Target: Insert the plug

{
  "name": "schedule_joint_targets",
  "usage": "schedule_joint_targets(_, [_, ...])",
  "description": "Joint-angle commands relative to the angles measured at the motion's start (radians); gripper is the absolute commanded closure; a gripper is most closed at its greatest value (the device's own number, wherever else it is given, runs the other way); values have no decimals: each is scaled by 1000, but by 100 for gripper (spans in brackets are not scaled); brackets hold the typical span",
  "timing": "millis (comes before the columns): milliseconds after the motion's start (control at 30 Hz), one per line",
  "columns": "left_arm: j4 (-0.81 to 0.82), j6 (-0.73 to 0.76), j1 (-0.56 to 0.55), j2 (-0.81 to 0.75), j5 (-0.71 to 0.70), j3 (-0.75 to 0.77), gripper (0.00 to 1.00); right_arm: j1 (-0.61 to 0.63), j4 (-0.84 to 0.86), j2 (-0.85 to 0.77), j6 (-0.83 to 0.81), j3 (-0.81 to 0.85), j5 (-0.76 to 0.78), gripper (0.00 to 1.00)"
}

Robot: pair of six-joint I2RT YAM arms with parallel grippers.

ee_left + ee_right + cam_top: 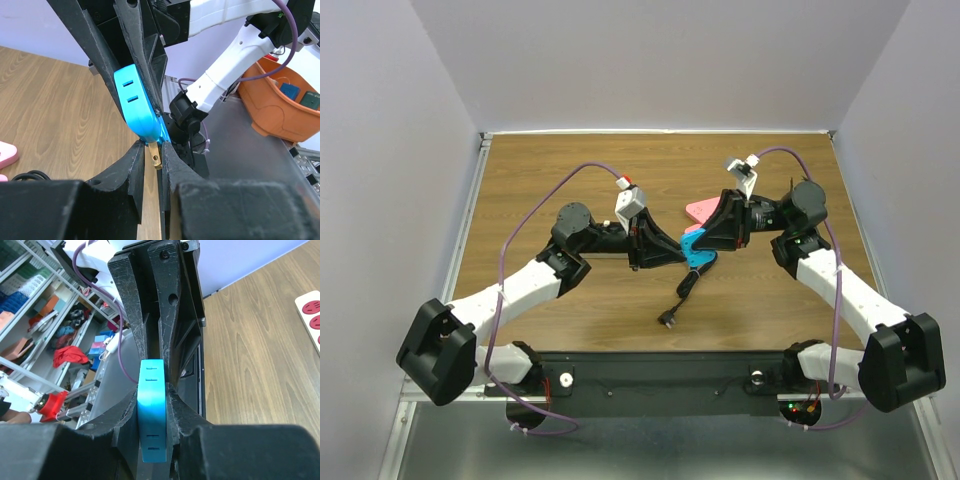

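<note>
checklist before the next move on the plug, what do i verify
1. Right gripper grip on blue socket block: ok, clamped between both fingers.
2. Slots visible to the left wrist camera: ok, two show.
3. Left gripper hold on brass prong: cannot tell, the prong sits in the gap between its fingers.
4. Prong lined up with a slot: not ok, it sits at the block's end, away from them.
5. Black cable free of both arms: ok, trailing loose between them.

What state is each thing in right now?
Blue adapter: clamped in the right gripper.
Brass prong: exposed, between the left gripper fingers; grip unclear.
White power strip: flat on the table, visible sockets empty.
Black cord: loose on the table, plug end free.
</note>
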Motion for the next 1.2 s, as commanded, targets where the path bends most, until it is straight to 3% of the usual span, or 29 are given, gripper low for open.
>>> schedule_joint_targets(0, [84, 31, -17, 12, 1, -2, 100, 36, 42, -30, 56, -9, 25, 100])
schedule_joint_targets(133, [43, 17, -17, 5, -36, 7, 98, 36, 33, -26, 30, -26, 63, 100])
schedule_joint_targets(267, [-118, 71, -16, -30, -117, 39, 70, 36, -59, -17, -72, -20, 114, 100])
schedule_joint_targets(300, [-150, 80, -17, -40, -161, 42, 54, 36, -110, -10, -118, -8, 126, 100])
schedule_joint_targets(400, [-255, 109, -11, -70, -233, 49, 36, 36, -348, 19, -313, 67, 189, 100])
schedule_joint_targets(433, [-279, 112, -10, -84, -259, 50, 34, 38, -390, 36, -349, 84, 199, 100])
schedule_joint_targets(500, [-339, 120, 1, -116, -336, 43, 19, 35, -401, 55, -378, 115, 218, 100])
schedule_joint_targets(767, [-517, 132, 90, -329, -649, -22, 7, 31, -484, 121, -459, 222, 279, 100])
schedule_joint_targets(933, [-683, 43, 130, -327, -1004, -11, 4, 31, -616, 209, -574, 299, 344, 100])
schedule_joint_targets(1000, [-784, -36, 177, -288, -1068, -8, 4, 31, -639, 243, -602, 316, 367, 100])
schedule_joint_targets(1167, [-767, -139, 228, -267, -1074, -128, 5, 36, -658, 338, -639, 325, 465, 99])
